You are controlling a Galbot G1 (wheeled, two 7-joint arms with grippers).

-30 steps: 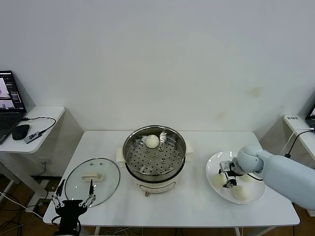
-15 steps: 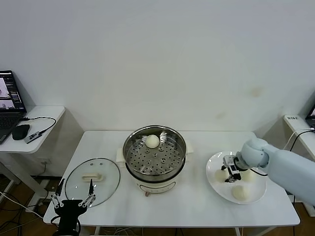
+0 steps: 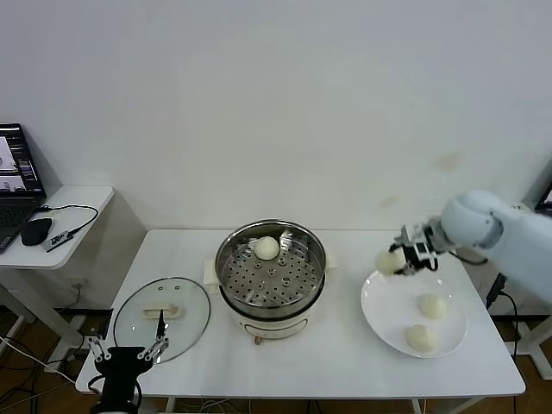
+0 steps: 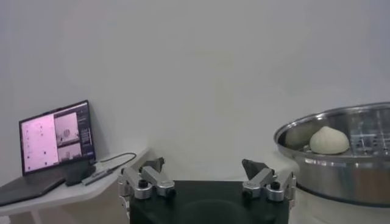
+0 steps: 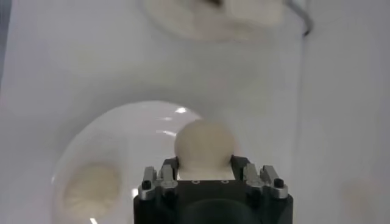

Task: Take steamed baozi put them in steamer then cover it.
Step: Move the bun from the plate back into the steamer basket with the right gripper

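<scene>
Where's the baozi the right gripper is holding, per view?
Head: small round cream-white baozi in the right gripper, above the flat white plate and its far-left rim.
Left wrist: not in it.
Right wrist: centre, baozi between the fingers.
Shared landmark: the plate.

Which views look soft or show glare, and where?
Right wrist view: the held baozi in the right gripper is fairly crisp, the plate beneath blurred, with glare spots. Left wrist view: the laptop looks soft. Head view: the cover shows faint sheen.
</scene>
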